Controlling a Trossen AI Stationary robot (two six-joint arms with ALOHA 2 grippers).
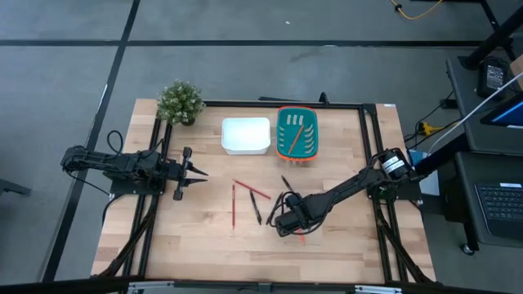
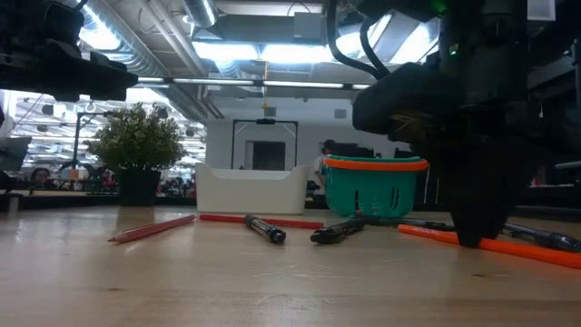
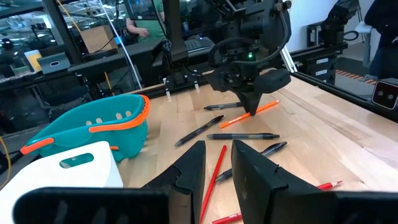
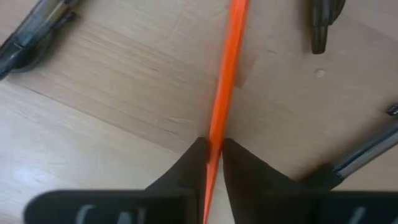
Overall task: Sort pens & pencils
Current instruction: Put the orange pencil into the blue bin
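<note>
The orange pencil (image 4: pixel 225 87) is long, thin and bright, lying flat on the wooden table (image 1: pixel 196 237) at the lower middle of the high view. The right claw (image 4: pixel 213 149) pinches it. Black pens (image 3: pixel 242 135) lie nearby. The left claw (image 1: pixel 198 172) waits at the left, fingers apart, holding nothing.

We see open bench (image 1: pixel 196 237) along the near edge and left of the red pencils (image 1: pixel 234 204), where a gripper could pass freely. At mid-bench the pens (image 1: pixel 256 209) lie scattered close together, crowding any descent. Behind them the white tray (image 1: pixel 246 135), teal basket (image 1: pixel 296 134) and plant (image 1: pixel 180 101) block the far edge.
</note>
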